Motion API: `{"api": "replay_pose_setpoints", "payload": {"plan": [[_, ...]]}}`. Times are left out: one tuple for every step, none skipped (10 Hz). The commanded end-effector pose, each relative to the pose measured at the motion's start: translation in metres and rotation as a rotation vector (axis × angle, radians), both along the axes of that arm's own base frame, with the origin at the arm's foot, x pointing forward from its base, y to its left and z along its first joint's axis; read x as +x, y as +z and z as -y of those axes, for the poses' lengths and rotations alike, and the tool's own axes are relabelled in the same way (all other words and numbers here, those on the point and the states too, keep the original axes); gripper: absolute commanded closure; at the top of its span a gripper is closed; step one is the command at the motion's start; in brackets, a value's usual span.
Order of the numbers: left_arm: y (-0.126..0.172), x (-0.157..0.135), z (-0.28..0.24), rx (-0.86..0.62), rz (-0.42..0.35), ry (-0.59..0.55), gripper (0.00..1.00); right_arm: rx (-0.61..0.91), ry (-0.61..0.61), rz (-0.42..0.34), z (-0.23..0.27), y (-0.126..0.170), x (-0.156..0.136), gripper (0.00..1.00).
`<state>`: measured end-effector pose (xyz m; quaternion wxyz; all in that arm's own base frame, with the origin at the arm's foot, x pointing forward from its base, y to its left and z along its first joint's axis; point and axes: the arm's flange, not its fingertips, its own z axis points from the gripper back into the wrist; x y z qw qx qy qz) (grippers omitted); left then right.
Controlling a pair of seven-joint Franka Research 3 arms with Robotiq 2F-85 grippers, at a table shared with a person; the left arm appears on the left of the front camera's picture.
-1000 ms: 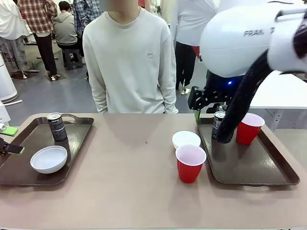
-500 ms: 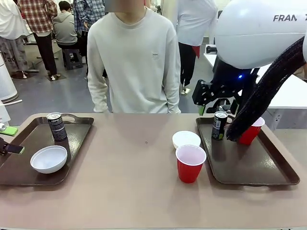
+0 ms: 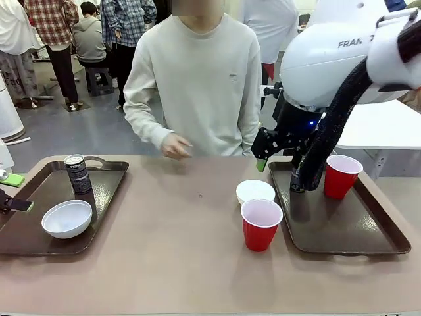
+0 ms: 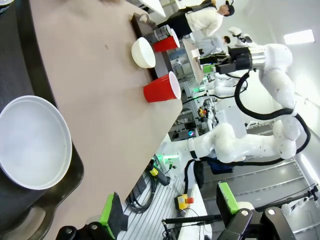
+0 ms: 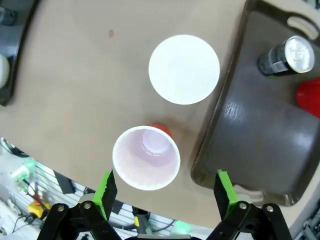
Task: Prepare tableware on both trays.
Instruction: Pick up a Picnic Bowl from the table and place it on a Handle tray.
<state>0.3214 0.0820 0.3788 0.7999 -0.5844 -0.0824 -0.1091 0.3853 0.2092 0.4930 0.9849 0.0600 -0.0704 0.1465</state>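
The left tray (image 3: 108, 191) holds a dark can (image 3: 79, 174) and a white bowl (image 3: 67, 218). On the right tray (image 3: 342, 230) stand a can (image 3: 296, 179), half behind my arm's cable, and a red cup (image 3: 342, 176). Another bowl (image 3: 255, 191) and red cup (image 3: 261, 224) sit on the table just left of that tray. My right gripper (image 3: 266, 158) hangs open above that cup; its wrist view looks down on the cup (image 5: 145, 157), bowl (image 5: 184, 69) and can (image 5: 286, 56). The left gripper (image 4: 169, 207) is open beside its bowl (image 4: 32, 142).
A person stands across the table with one hand (image 3: 176, 146) raised over the far edge. The brown tabletop (image 3: 164, 263) lies mostly bare between the trays. My right arm (image 3: 329, 59) looms over the right tray's back corner.
My right gripper has moved slightly left and down. The person has stepped right and lifted a hand to the table's far edge.
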Motion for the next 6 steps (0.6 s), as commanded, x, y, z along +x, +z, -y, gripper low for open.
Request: {"api": "replay_pose_setpoints", "payload": {"plan": [[0.0, -0.003, -0.003, -0.006, 0.014, -0.012, 0.0, 0.014, 0.015, -0.026, 0.002, -0.004, -0.002, 0.0], [0.0, -0.003, -0.003, -0.006, 0.014, -0.012, 0.0, -0.02, 0.002, -0.024, 0.01, 0.006, -0.028, 0.0], [0.0, -0.003, -0.003, -0.006, 0.014, -0.012, 0.0, -0.09, 0.054, 0.002, 0.031, 0.021, -0.099, 0.0], [0.0, -0.003, -0.003, -0.006, 0.014, -0.012, 0.0, -0.063, 0.078, 0.018, 0.05, 0.031, -0.15, 0.0], [0.0, -0.003, -0.003, -0.006, 0.014, -0.012, 0.0, -0.03, 0.059, 0.03, 0.058, 0.034, -0.16, 0.0], [0.0, -0.003, -0.003, -0.006, 0.014, -0.012, 0.0, -0.016, 0.045, -0.001, 0.063, 0.029, -0.154, 0.0]]}}
